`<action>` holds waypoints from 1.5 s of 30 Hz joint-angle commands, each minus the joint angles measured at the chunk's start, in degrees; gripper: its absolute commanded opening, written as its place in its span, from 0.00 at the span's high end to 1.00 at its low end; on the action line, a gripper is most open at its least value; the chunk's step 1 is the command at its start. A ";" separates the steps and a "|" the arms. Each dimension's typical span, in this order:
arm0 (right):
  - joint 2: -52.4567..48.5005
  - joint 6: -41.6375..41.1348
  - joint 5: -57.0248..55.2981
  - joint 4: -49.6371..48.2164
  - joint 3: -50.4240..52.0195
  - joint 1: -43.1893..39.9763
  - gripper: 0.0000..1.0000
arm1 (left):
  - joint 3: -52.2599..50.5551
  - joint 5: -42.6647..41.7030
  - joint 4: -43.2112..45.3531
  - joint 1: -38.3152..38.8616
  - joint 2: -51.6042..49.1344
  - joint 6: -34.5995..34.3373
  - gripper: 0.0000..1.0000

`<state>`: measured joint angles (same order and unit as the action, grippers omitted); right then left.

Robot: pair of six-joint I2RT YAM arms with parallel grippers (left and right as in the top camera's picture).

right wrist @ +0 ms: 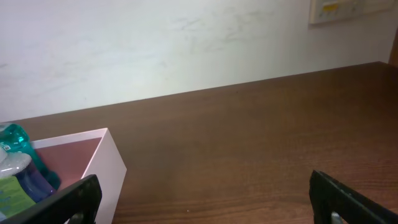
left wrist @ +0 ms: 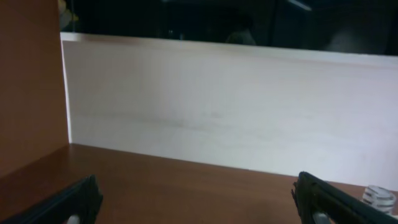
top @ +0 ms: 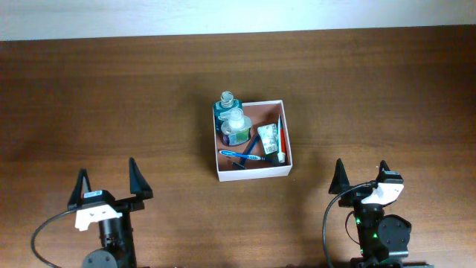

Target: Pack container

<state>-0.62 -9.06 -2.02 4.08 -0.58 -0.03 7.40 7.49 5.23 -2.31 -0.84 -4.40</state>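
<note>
Centrally, the white-walled, reddish-floored container (top: 253,173) holds toiletries (top: 236,131); left fingers (top: 137,179), right fingers (top: 339,177) gape.

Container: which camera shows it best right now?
Overhead. It shows the whole container, all four walls and its inside. The right wrist view catches only one corner at its left edge; the left wrist view shows none of it.

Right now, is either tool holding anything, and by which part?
Nothing is held. The left tool and right tool both stand open, apart from the container.
</note>
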 commanded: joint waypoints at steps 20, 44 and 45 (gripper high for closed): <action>0.42 -0.39 -0.09 0.46 0.26 -0.46 0.02 | -6.93 -9.94 -3.30 0.17 0.52 -0.55 0.01; 0.42 -0.39 -0.09 0.46 0.26 -0.46 0.02 | -6.88 -10.10 -9.66 0.17 0.48 -0.52 0.01; 0.42 -0.39 -0.09 0.46 0.26 -0.46 0.02 | -6.88 -10.10 -9.66 0.17 0.48 -0.52 0.00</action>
<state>-0.62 -9.04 -2.02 4.08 -0.58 -0.03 0.91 -1.76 -4.51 -2.31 -0.84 -4.38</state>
